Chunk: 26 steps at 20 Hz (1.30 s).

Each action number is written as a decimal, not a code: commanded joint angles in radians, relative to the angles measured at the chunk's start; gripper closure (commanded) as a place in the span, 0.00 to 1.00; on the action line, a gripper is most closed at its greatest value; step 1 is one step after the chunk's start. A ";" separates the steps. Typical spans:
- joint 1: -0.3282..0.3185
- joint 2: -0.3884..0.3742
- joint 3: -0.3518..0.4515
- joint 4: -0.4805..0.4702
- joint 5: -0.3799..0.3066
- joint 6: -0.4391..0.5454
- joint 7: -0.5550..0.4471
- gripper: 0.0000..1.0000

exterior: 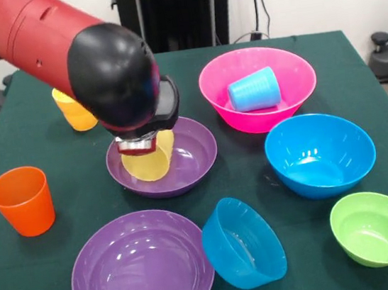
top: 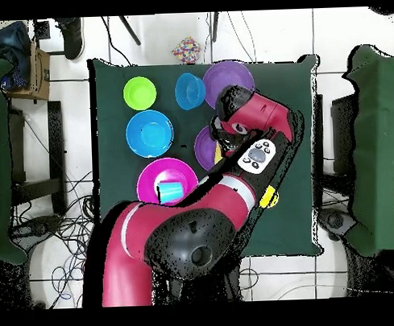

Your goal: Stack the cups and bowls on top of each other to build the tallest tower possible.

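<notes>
My gripper (exterior: 139, 146) hangs low over the far purple bowl (exterior: 195, 160), right against the upper edge of a pale yellow cup (exterior: 151, 162) that lies tilted in that bowl. The arm's black head hides how the gripper meets the cup. A light blue cup (exterior: 254, 90) lies on its side in the pink bowl (exterior: 292, 75). An orange cup (exterior: 22, 201) stands at the left, and an amber-yellow cup (exterior: 72, 111) stands behind the arm. Nearer are a second purple bowl (exterior: 143, 273), a tipped small blue bowl (exterior: 242, 242), a big blue bowl (exterior: 320, 153) and a green bowl (exterior: 375, 227).
In the overhead view the arm (top: 233, 192) covers much of the green table (top: 109, 84), including the bowl below the gripper. The green bowl (top: 140, 92), small blue bowl (top: 190, 90), purple bowl (top: 228, 78), big blue bowl (top: 149, 132) and pink bowl (top: 156, 172) sit clustered together.
</notes>
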State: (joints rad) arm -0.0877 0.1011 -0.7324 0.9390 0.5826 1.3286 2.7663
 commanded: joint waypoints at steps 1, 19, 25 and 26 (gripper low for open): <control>-0.026 0.047 0.061 -0.100 -0.043 0.192 0.193 0.00; -0.056 0.071 0.002 -0.215 -0.130 0.444 0.078 1.00; -0.045 0.062 -0.012 -0.204 -0.139 0.391 0.090 1.00; -0.043 0.060 -0.010 -0.199 -0.132 0.399 0.099 1.00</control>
State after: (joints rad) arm -0.1383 0.1675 -0.7972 0.7835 0.5190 1.7260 2.7665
